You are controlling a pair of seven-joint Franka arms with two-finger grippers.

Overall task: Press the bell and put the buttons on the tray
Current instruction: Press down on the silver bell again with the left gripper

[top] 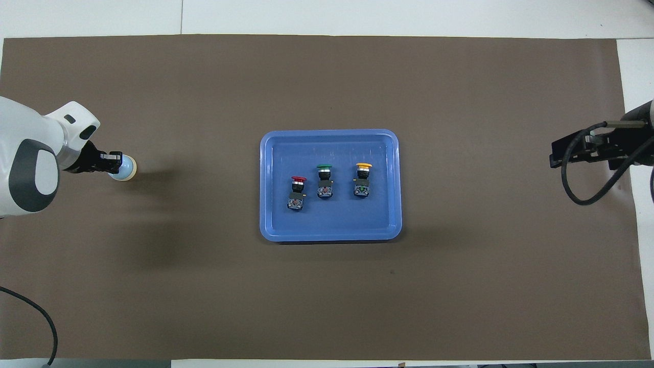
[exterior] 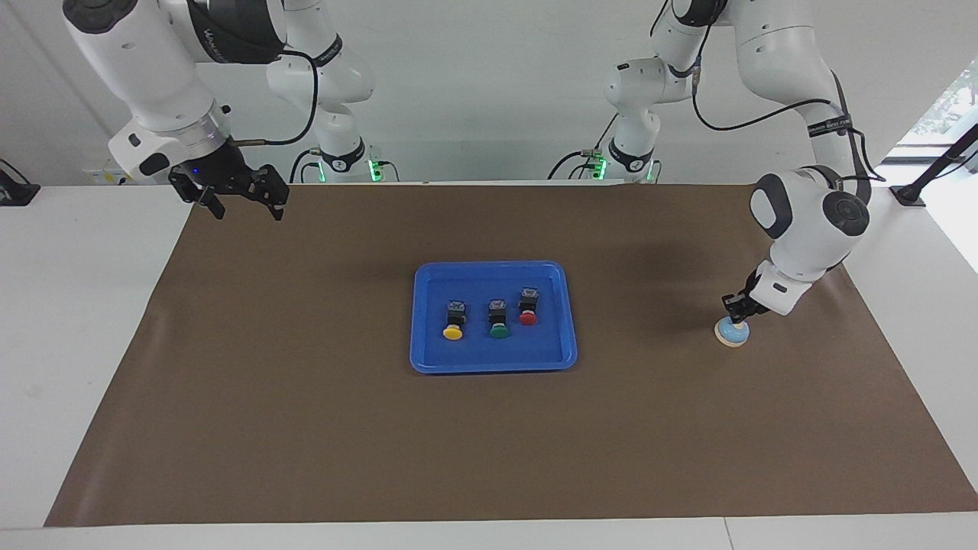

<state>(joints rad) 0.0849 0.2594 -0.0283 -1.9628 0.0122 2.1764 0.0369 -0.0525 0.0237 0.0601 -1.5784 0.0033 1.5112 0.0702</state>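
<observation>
Buttons: three, red point(exterior: 527, 318), green point(exterior: 499, 331), yellow point(exterior: 452, 332), all in the tray
Tray point(exterior: 428, 357): one
Bell point(exterior: 732, 334): one
Grippers: two

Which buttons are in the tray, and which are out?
All in: the yellow button, green button and red button lie inside the tray rim.

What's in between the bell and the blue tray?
Nothing. Both views show only bare brown mat between the bell and the tray. The left gripper sits on the bell.
</observation>
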